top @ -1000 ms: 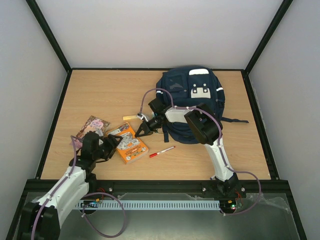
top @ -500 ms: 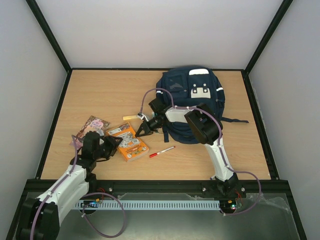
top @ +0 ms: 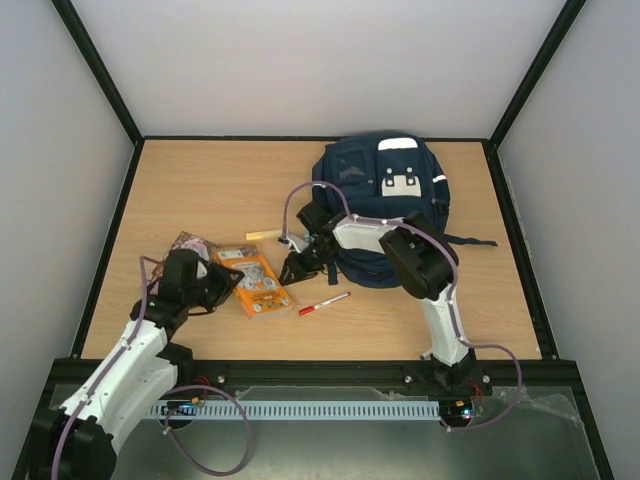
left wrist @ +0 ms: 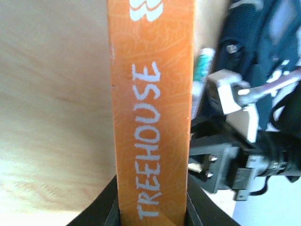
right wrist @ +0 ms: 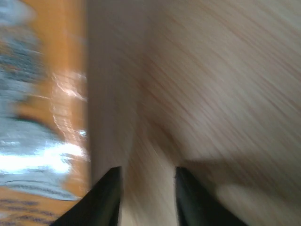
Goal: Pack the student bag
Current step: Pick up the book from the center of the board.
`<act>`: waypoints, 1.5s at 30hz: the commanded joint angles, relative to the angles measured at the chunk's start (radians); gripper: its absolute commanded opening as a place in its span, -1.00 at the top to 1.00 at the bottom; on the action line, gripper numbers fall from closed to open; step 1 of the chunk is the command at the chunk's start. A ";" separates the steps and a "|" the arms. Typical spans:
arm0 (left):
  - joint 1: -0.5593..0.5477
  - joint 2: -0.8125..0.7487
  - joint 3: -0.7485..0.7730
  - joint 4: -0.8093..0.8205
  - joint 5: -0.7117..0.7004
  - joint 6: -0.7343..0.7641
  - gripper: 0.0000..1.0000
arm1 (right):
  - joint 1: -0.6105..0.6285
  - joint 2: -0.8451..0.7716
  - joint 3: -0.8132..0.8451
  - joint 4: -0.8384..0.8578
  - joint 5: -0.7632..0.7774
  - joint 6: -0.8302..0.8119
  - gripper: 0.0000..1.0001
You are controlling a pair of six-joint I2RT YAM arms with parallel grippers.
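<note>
The navy student bag (top: pixel 385 195) lies at the back right of the table; its edge also shows in the left wrist view (left wrist: pixel 263 37). My left gripper (top: pixel 220 287) is shut on the spine edge of an orange "TREEHOUSE" book (top: pixel 255 282), which stands between its jaws in the left wrist view (left wrist: pixel 151 117). My right gripper (top: pixel 297 268) is open and empty, low over the wood just right of the book and in front of the bag's left side. The right wrist view is blurred and shows bare wood between its fingers (right wrist: pixel 146 188), with the orange book (right wrist: pixel 37 117) at the left.
A red pen (top: pixel 323 303) lies in front of the right gripper. A patterned booklet (top: pixel 190 245) lies behind my left gripper. A small yellow stick (top: pixel 262 235) lies behind the book. The bag's strap (top: pixel 470 241) trails to the right. Black rails edge the table.
My left gripper has drawn the orange book a little to the left and tipped it up on its edge. My right gripper has dropped slightly nearer the book's right edge.
</note>
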 commanded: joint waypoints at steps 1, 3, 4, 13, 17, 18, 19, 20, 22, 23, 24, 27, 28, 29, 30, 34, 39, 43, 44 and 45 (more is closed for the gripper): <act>0.010 -0.020 0.187 -0.073 0.003 0.116 0.96 | -0.031 -0.152 -0.050 -0.230 0.148 -0.079 0.16; 0.010 -0.015 0.246 -0.107 0.018 0.166 0.96 | -0.065 -0.248 -0.060 -0.231 0.047 -0.107 -0.05; 0.009 -0.014 0.271 -0.112 0.037 0.192 0.96 | -0.087 -0.294 -0.074 -0.223 0.009 -0.109 -0.13; 0.002 0.026 0.409 -0.035 0.216 0.378 0.95 | -0.357 -0.669 -0.203 -0.242 -0.013 -0.202 -0.49; -0.025 0.013 0.372 0.175 0.331 0.351 0.95 | -0.570 -0.811 -0.364 -0.118 -0.287 -0.129 -0.50; -0.039 0.016 0.374 0.201 0.339 0.360 0.95 | -0.607 -0.840 -0.400 -0.097 -0.332 -0.128 -0.51; -0.052 0.025 0.380 0.216 0.341 0.370 0.95 | -0.624 -0.864 -0.420 -0.104 -0.348 -0.154 -0.53; -0.064 0.036 0.386 0.230 0.344 0.376 0.95 | -0.629 -0.885 -0.434 -0.128 -0.349 -0.193 -0.55; -0.099 0.073 0.397 0.271 0.357 0.375 0.95 | -0.629 -0.933 -0.463 -0.172 -0.367 -0.255 -0.67; -0.139 0.091 0.401 0.301 0.355 0.370 0.96 | -0.629 -0.957 -0.483 -0.173 -0.382 -0.266 -0.78; -0.182 0.111 0.403 0.333 0.341 0.369 0.95 | -0.629 -0.981 -0.503 -0.171 -0.401 -0.270 -0.92; -0.301 0.197 0.442 0.397 0.285 0.394 0.95 | -0.628 -1.042 -0.569 -0.117 -0.449 -0.245 -0.99; -0.329 0.228 0.458 0.429 0.279 0.398 0.95 | -0.628 -1.058 -0.585 -0.087 -0.464 -0.231 -0.99; -0.357 0.259 0.472 0.457 0.275 0.399 0.95 | -0.628 -1.070 -0.595 -0.066 -0.485 -0.217 -0.99; -0.383 0.287 0.484 0.492 0.270 0.396 0.95 | -0.628 -1.076 -0.599 -0.053 -0.501 -0.202 -0.98; -0.448 0.387 0.516 0.613 0.272 0.378 0.95 | -0.628 -1.072 -0.603 -0.083 -0.533 -0.249 -0.99; -0.481 0.481 0.538 0.756 0.287 0.328 0.95 | -0.628 -1.080 -0.611 -0.136 -0.624 -0.314 -0.98; -0.490 0.523 0.536 0.861 0.288 0.290 0.95 | -0.628 -1.076 -0.600 -0.222 -0.722 -0.406 -0.99; -0.490 0.535 0.534 0.885 0.289 0.279 0.95 | -0.628 -1.070 -0.586 -0.272 -0.743 -0.453 -0.99; -0.490 0.546 0.532 0.905 0.290 0.270 0.95 | -0.629 -1.065 -0.578 -0.312 -0.765 -0.495 -0.98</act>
